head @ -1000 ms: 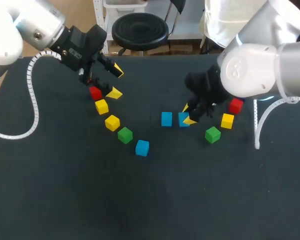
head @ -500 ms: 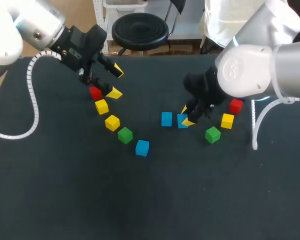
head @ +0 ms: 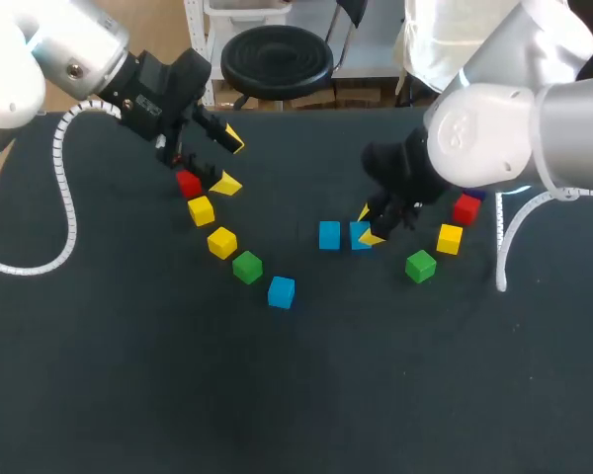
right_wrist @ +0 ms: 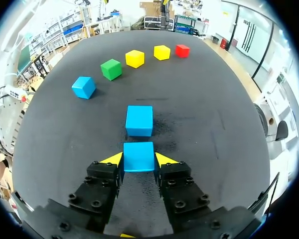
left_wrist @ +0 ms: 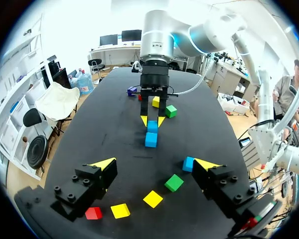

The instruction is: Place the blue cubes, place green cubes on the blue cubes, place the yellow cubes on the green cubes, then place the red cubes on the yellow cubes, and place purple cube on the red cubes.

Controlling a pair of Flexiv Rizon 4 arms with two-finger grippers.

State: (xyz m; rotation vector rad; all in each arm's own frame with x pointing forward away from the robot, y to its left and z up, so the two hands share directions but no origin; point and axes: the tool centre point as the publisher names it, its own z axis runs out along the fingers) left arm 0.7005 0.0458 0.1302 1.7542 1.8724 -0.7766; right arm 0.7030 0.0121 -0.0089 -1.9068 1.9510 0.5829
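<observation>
Right tool [right_wrist: 138, 159] is clamped on the held blue cube [right_wrist: 138, 154], with a yellow-tipped finger flat against each side. Honestly can't tell if that cube is sitting on the worktop [head: 296, 395] or a hair above it. Just ahead of the fingers, across a small gap, is the second blue cube [right_wrist: 139, 120]. In the head view the two sit side by side around the middle of the worktop.

On the right arm's side of that pair there's a loose bunch: the right green cube [head: 421, 265], then the right yellow cube [head: 450, 238], then the right red cube [head: 465, 208], each a bit apart from the next. Just behind the red one there's a dark sliver, mostly hidden by the arm, that looks like the purple cube [left_wrist: 132, 91]. The left wrist view shows it more clearly, out beyond the right arm.

Left tool [head: 230, 161] is spread wide with nothing between the fingers, hanging over the far left part of the worktop. The left red cube [head: 189, 183] is just beside the fingertip nearer the row, not touching as far as I can see. From there a curved row runs toward the middle: first yellow cube [head: 201, 210], second yellow cube [head: 221, 242], left green cube [head: 247, 267], and the third blue cube [head: 282, 291] at the end, with small gaps between them. Every cube I can see sits on its own, single layer.
</observation>
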